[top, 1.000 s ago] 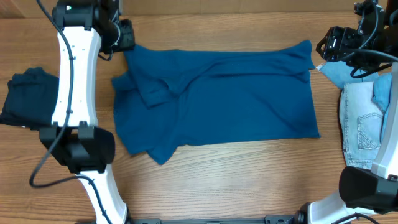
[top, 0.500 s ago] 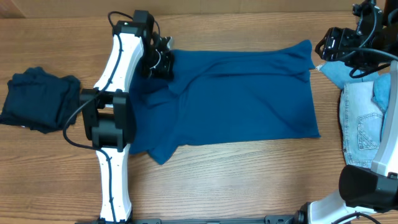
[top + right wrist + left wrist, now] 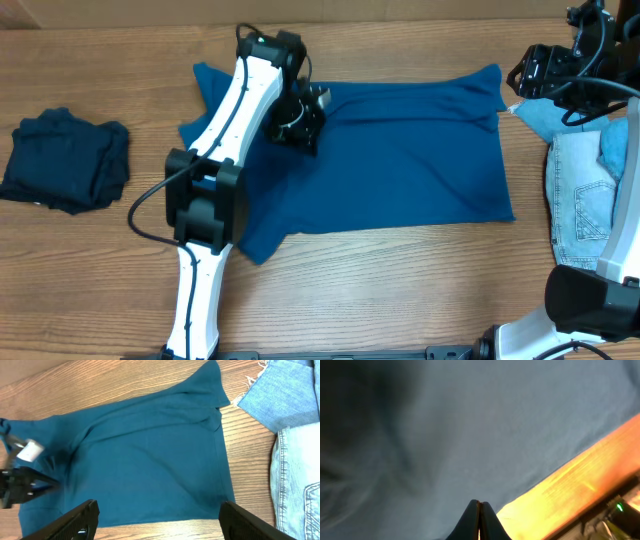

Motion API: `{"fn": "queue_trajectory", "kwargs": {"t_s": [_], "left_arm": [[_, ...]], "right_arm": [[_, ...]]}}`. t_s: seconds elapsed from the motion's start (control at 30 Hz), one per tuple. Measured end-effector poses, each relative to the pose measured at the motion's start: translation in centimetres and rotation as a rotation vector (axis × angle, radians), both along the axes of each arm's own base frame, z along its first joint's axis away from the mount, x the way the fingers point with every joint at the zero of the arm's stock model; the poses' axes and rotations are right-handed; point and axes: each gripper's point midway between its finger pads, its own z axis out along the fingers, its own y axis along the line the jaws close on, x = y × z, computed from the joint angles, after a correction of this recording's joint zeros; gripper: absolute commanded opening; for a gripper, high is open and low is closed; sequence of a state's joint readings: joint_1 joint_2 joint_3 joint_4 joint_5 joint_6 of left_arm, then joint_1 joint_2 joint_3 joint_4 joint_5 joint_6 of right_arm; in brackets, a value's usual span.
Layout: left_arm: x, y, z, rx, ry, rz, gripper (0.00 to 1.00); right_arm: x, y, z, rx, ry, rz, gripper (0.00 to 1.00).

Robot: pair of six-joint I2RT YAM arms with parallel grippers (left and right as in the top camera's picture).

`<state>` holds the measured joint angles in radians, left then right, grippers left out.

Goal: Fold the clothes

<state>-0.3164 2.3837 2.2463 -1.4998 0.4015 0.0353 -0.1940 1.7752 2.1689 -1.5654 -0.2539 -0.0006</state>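
A teal shirt (image 3: 400,160) lies spread across the middle of the table, rumpled on its left side. It also shows in the right wrist view (image 3: 150,455). My left gripper (image 3: 300,120) hangs over the shirt's upper left part. In the left wrist view its jaws (image 3: 480,510) are pressed together, with teal cloth (image 3: 470,430) right behind them and nothing visible between them. My right gripper (image 3: 530,70) is raised at the far right, off the shirt's top right corner. Its fingers (image 3: 160,525) are wide open and empty.
A folded dark navy garment (image 3: 65,160) lies at the left. Folded light denim jeans (image 3: 590,200) and a pale blue cloth (image 3: 545,120) lie at the right edge, also seen in the right wrist view (image 3: 295,475). Bare wood runs along the front.
My left arm has swung from the table's far left corner rightward onto the shirt's upper left part. The shirt's left-side folds have shifted. The right arm has not moved.
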Motion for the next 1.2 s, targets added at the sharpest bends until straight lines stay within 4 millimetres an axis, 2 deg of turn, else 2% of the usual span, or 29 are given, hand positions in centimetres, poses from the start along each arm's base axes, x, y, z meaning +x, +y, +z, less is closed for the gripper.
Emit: {"fn": "queue_trajectory", "kwargs": {"t_s": [0.07, 0.13, 0.17, 0.2, 0.23, 0.3, 0.37, 0.43, 0.47, 0.5, 0.57, 0.67, 0.7, 0.8, 0.9, 1.0, 1.07, 1.13, 1.2], "left_arm": [[1.8, 1.4, 1.8, 0.062, -0.114, 0.043, 0.11], [4.1, 3.8, 4.3, 0.124, -0.241, 0.11, 0.07], [4.6, 4.4, 4.7, 0.134, -0.266, 0.126, 0.05], [6.6, 6.4, 5.3, 0.154, -0.333, 0.187, 0.04], [7.5, 7.3, 5.1, 0.163, -0.354, 0.211, 0.04], [9.0, 9.3, 2.8, 0.19, -0.348, 0.249, 0.04], [9.4, 10.0, -0.8, 0.214, -0.297, 0.254, 0.04], [8.8, 9.8, -4.8, 0.236, -0.217, 0.238, 0.04], [8.4, 9.7, -5.9, 0.238, -0.187, 0.231, 0.04], [7.8, 9.3, -6.9, 0.233, -0.152, 0.221, 0.04], [6.4, 8.3, -7.4, 0.203, -0.088, 0.203, 0.04], [3.1, 6.3, -6.9, 0.161, 0.04, 0.161, 0.04], [1.3, 5.4, -6.5, 0.155, 0.104, 0.134, 0.04], [-1.4, 2.5, -6.0, 0.135, 0.167, 0.052, 0.04], [-3.0, 0.5, -5.7, 0.126, 0.195, -0.006, 0.04], [-3.6, 0.4, -5.4, 0.127, 0.217, -0.013, 0.04], [-3.0, 0.8, -4.7, 0.119, 0.198, 0.0, 0.04], [-1.9, 1.1, -2.6, 0.103, 0.133, 0.015, 0.04], [0.0, 2.2, 1.8, 0.105, -0.01, 0.045, 0.04]], "right_arm": [[0.0, 0.0, 0.0, 0.0, 0.0, 0.0, 0.81], [0.0, 0.0, 0.0, 0.0, 0.0, 0.0, 0.81], [0.0, 0.0, 0.0, -0.001, 0.0, 0.0, 0.81], [0.0, 0.0, 0.0, 0.0, 0.0, 0.0, 0.81], [0.0, 0.0, 0.0, 0.001, 0.0, 0.0, 0.81], [0.0, 0.0, 0.0, 0.0, 0.001, 0.0, 0.81], [-0.1, 0.0, 0.0, 0.001, 0.004, 0.0, 0.8], [-0.2, 0.0, -0.1, 0.001, 0.007, 0.0, 0.8], [-0.2, 0.0, -0.1, 0.002, 0.008, 0.0, 0.8], [-0.2, 0.0, -0.1, 0.002, 0.009, 0.0, 0.8], [-0.2, 0.0, -0.1, 0.002, 0.01, 0.0, 0.8], [-0.2, 0.0, -0.1, -0.001, 0.009, -0.001, 0.8], [-0.2, -0.1, -0.1, -0.003, 0.009, -0.002, 0.8], [-0.2, -0.1, -0.2, -0.007, 0.011, -0.004, 0.8], [-0.2, -0.1, -0.2, -0.008, 0.011, -0.005, 0.8], [-0.2, -0.1, -0.2, -0.008, 0.011, -0.004, 0.81], [-0.2, -0.2, -0.2, -0.009, 0.011, -0.005, 0.81], [-0.2, -0.2, -0.2, -0.013, 0.013, -0.007, 0.79], [-0.3, -0.3, -0.2, -0.013, 0.018, -0.008, 0.79]]}}
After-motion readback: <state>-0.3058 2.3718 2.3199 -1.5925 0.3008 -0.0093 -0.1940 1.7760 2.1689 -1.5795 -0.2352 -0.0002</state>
